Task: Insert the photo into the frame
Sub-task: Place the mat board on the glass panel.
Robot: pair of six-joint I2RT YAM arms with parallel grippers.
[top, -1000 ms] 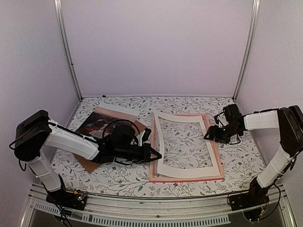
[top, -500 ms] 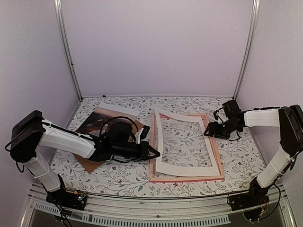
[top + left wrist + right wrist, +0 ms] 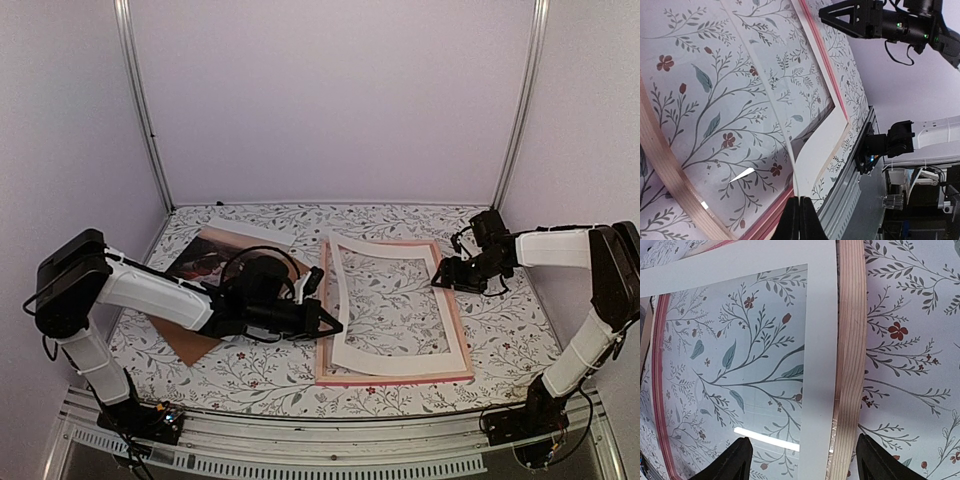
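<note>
Lilac walls are set around a table spread with a floral cloth. At about 9 o'clock on it the photo is laid face up on a brown backing board, partly hidden by the left arm and untouched by any fingers. From the centre toward 3 o'clock the pink frame is laid flat, and a white mat board is spread over it, bowed rather than flat.

The left gripper is seen with its jaws pressed together at the mat's 9 o'clock edge. In the left wrist view that thin edge is raised off the frame and runs straight into the fingertips, so it is judged to be pinched there. The right gripper is held low over the 3 o'clock side with its jaws wide; the mat's strip and the frame's wooden rail are straddled and nothing is gripped.

The step in hand is judged to be the handling of the mat, not yet the photo. Next, the mat would need to be let down into the frame and let go without the frame being dragged, and steadying of the rail by the right fingers may be called for. Only then can the photo be fetched.
</note>
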